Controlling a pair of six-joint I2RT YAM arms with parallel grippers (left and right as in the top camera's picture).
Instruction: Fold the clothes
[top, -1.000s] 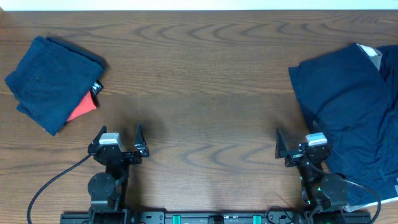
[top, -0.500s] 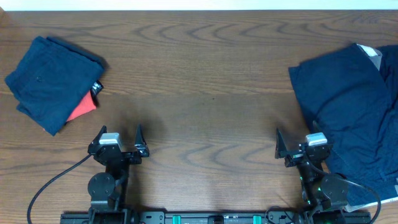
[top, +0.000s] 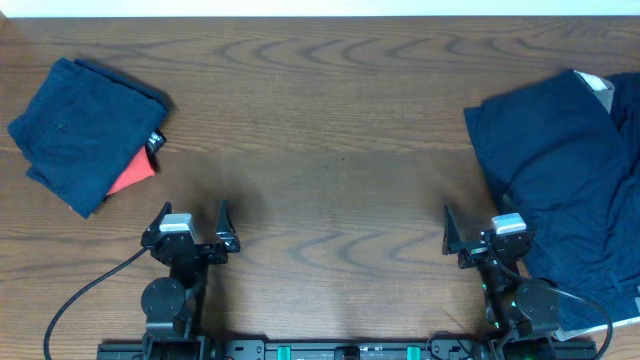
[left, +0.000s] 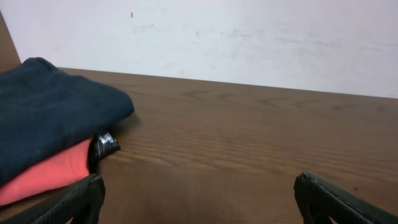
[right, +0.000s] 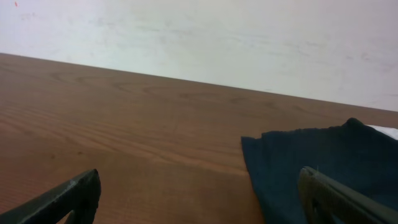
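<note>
A loose dark navy garment lies spread at the table's right side; it also shows in the right wrist view. A pale label shows at its far edge. A folded navy garment lies at the far left on a red garment; both show in the left wrist view, the navy garment above the red garment. My left gripper is open and empty near the front edge. My right gripper is open and empty, next to the loose garment's left edge.
The brown wooden table runs to a white wall at the back. A black cable trails from the left gripper at the front left.
</note>
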